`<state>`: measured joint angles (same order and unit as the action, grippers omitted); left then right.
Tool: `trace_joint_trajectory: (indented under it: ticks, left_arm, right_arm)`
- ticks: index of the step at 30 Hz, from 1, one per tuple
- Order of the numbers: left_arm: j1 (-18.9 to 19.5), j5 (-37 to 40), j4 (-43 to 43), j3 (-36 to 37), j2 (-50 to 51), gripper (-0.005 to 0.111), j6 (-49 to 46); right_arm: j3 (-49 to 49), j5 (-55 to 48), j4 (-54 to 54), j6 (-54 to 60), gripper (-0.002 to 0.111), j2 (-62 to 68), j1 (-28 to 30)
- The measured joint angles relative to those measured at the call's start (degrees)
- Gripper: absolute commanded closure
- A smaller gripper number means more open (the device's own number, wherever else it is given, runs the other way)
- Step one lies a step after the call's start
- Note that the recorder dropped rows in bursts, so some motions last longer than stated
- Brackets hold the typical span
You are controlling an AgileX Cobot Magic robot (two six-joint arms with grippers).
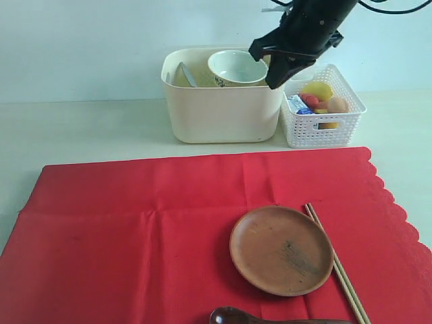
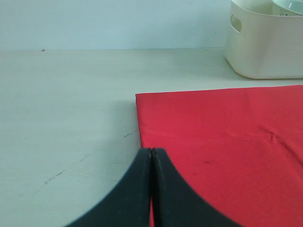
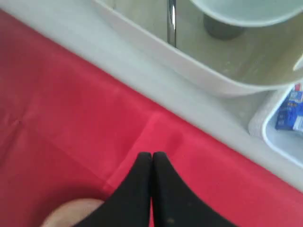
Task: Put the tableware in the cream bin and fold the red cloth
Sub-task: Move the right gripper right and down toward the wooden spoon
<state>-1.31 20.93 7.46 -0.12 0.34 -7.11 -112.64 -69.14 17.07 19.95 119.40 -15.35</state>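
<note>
At six o'clock from your right gripper (image 1: 275, 79), clamped empty beside the cream plastic bin (image 1: 216, 115), lies the round brown plate (image 1: 281, 250); wooden chopsticks (image 1: 337, 263) run eleven-to-five alongside.

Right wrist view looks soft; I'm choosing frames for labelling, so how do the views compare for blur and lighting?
Right wrist view: soft throughout, bowl and cream bin rim smeared, right gripper featureless black. Left wrist view: sharper, red cloth creases readable. Exterior view: crisp, evenly lit, no glare on the plate.
</note>
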Motion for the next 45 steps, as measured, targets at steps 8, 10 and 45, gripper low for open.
trace_joint_trajectory:
  ticks: [8,10,45]
  left_arm:
    - [0.0,0.0,0.0,0.0,0.0,0.107,0.0]
    - [0.0,0.0,0.0,0.0,0.0,0.107,0.0]
    - [0.0,0.0,0.0,0.0,0.0,0.107,0.0]
  right_arm:
    - [18.9,8.7,-3.1,-0.1,0.108,-10.3,0.0]
    - [22.7,10.5,-3.4,-0.1,0.108,-12.3,0.0]
    - [63.9,16.0,-2.9,20.9,0.108,-39.6,-19.7]
